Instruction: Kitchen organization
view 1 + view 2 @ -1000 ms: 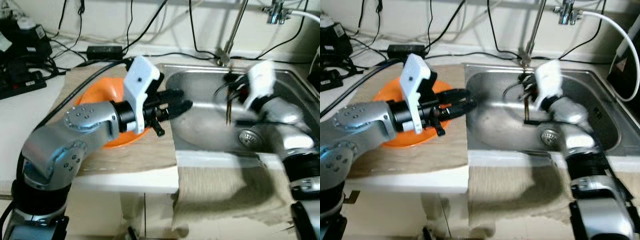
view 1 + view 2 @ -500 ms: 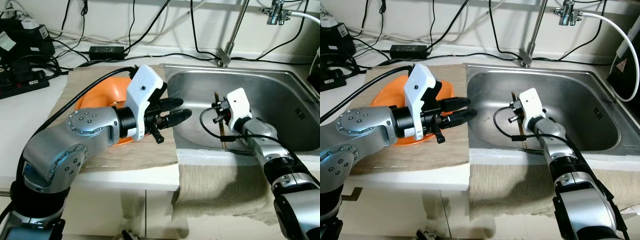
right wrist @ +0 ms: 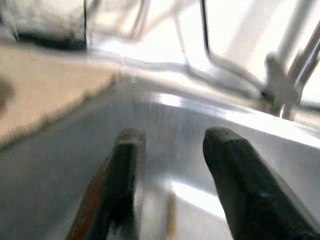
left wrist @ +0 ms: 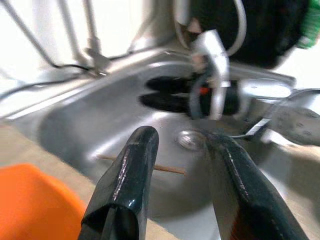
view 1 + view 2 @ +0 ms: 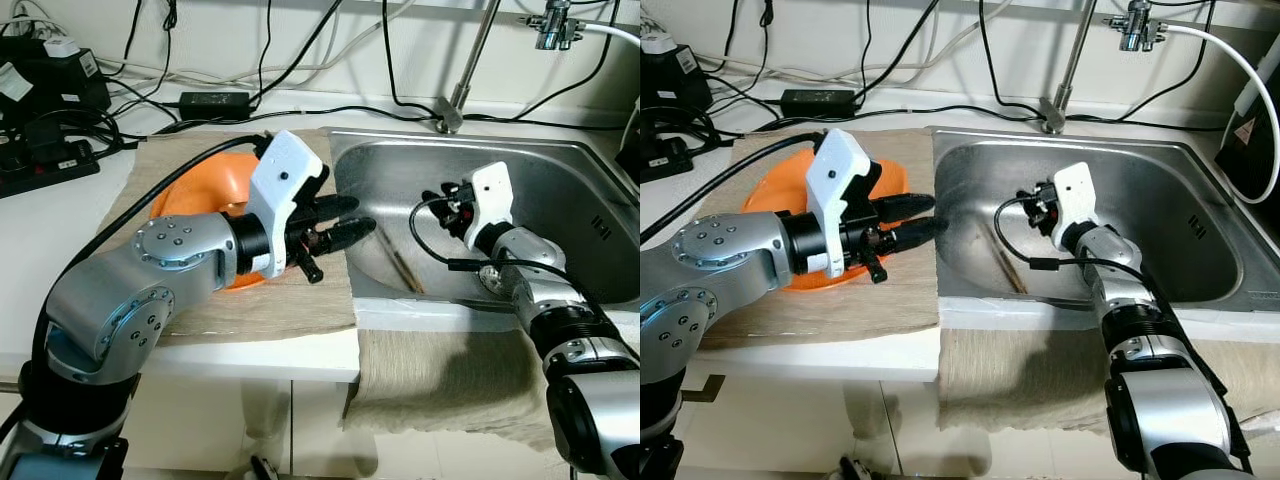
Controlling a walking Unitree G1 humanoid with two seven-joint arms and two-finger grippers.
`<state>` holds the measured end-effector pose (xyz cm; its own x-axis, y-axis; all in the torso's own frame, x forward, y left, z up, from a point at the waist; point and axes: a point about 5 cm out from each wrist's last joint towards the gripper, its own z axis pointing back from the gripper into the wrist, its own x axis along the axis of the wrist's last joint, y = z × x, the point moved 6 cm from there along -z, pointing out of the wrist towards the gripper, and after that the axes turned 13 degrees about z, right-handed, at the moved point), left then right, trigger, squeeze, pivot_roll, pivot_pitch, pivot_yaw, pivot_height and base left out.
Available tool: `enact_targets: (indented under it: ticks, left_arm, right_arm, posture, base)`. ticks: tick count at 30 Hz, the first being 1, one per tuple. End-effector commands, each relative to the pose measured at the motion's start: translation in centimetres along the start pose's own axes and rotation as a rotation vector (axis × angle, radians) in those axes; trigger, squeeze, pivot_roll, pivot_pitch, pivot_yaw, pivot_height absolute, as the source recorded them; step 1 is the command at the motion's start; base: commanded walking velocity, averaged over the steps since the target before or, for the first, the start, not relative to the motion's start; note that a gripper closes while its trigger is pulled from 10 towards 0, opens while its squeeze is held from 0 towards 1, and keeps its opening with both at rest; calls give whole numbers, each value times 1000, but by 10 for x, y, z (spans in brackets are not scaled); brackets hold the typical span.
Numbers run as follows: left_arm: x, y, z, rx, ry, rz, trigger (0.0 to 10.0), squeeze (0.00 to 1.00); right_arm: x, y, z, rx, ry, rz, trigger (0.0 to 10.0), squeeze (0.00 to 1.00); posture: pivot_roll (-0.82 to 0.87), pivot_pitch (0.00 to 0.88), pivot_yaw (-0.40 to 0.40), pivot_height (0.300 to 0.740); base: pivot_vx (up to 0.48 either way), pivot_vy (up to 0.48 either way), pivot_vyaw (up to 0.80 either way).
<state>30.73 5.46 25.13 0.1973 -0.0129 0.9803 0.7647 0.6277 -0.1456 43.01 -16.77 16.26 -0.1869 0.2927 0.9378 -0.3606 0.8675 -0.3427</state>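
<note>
At nine o'clock an orange bowl (image 5: 200, 195) sits on a beige cloth (image 5: 240, 310) on the table. The left tool (image 5: 345, 222), fingers apart and empty, hovers at the sink's (image 5: 570, 165) left rim. A wooden chopstick (image 5: 403, 271) lies on the sink floor. At three o'clock the right tool (image 5: 1033, 207), fingers apart, hangs above it. A good grasp likely means lowering straight down, straddling the stick mid-length.

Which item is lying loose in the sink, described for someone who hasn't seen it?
Find the steel sink right of the cloth-covered counter. On its floor, near the left wall, lies a thin brown chopstick. It is the sole loose straight stick there, unlike the round drain.
</note>
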Motion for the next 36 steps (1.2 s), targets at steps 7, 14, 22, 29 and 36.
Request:
enact_targets:
  ticks: [7, 14, 22, 29, 36]
  left_arm:
    - [27, 60, 28, 269, -31, -88, 10000, 0]
    - [5, 90, 71, 327, 173, -111, 10000, 1000]
    - [-12, 128, 78, 472, 244, -39, 10000, 929]
    - [-16, 153, 71, 541, 272, 20, 10000, 0]
    - [-9, 154, 64, 473, 298, 32, 10000, 0]
  right_arm:
    - [60, -6, 2, 69, -223, -11, 10000, 0]
    - [77, 33, 29, 325, -257, 17, 10000, 0]
    - [96, 73, 56, 549, -286, -80, 10000, 0]
    - [101, 93, 70, 664, -254, -84, 10000, 0]
    - [101, 100, 81, 726, -215, -78, 10000, 0]
  posture:
    - [1, 0, -39, 740]
    - [7, 0, -40, 740]
    - [9, 0, -41, 740]
    - [-2, 0, -35, 740]
    - [-6, 0, -33, 740]
  base:
    - [0, 0, 0]
    - [0, 0, 0]
    - [0, 0, 0]
    - [0, 0, 0]
    - [0, 0, 0]
